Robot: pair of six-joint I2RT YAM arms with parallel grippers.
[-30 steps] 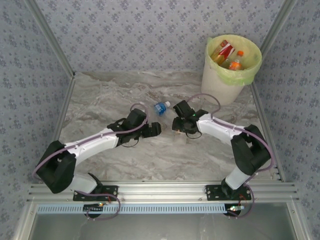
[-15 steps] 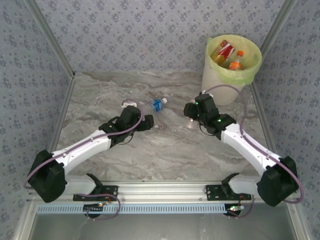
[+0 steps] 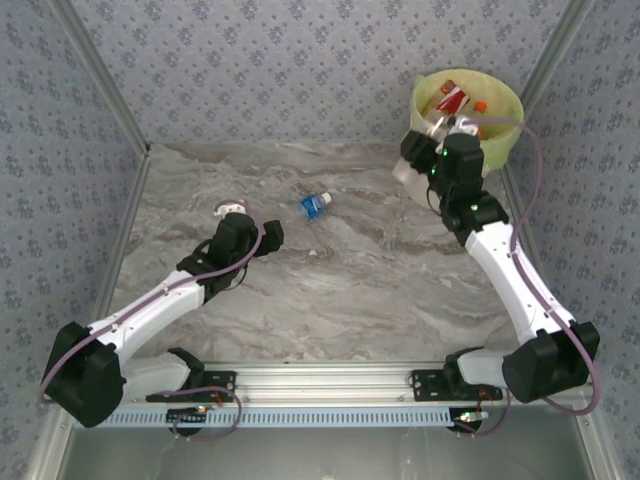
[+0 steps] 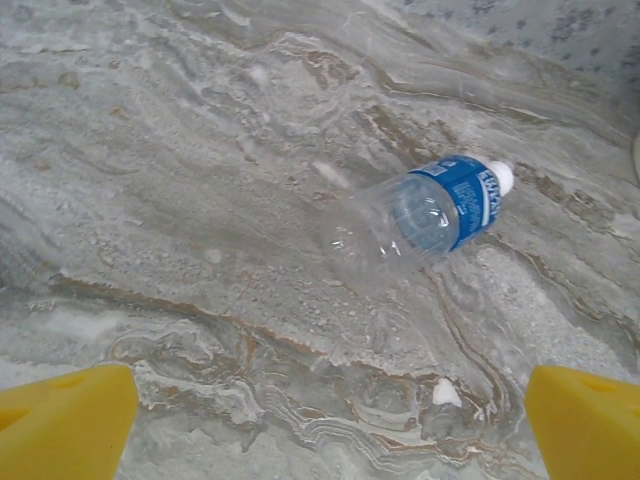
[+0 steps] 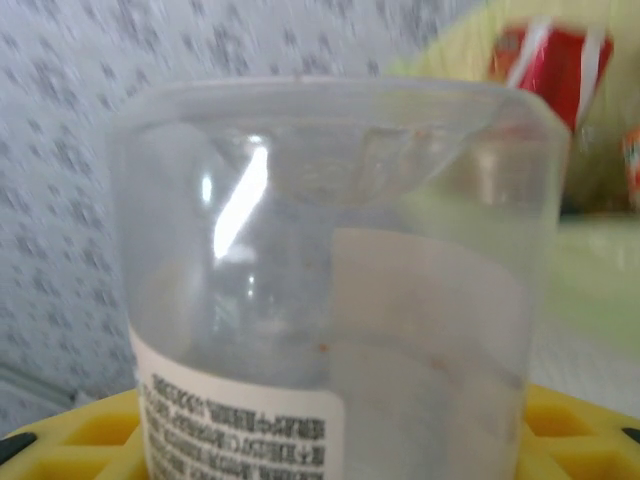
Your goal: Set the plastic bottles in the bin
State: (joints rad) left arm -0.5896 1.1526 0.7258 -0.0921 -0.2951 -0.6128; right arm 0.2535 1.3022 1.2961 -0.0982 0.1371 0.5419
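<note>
Your right claw [image 3: 440,128] pinches a clear white-labelled bottle [image 5: 330,300] at the rim of the bin [image 3: 512,125], probably to drop it in. Your left claw [image 4: 330,415] is spread wide, facing the blue-labelled bottle [image 4: 440,205] lying on the table [image 3: 330,290].

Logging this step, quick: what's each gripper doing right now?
Left gripper: open, holding nothing.
Right gripper: closed on a clear bottle.

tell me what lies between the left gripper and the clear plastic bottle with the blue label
Nothing: in the left wrist view, bare marbled tabletop runs from the left gripper to the clear blue-labelled plastic bottle.
</note>
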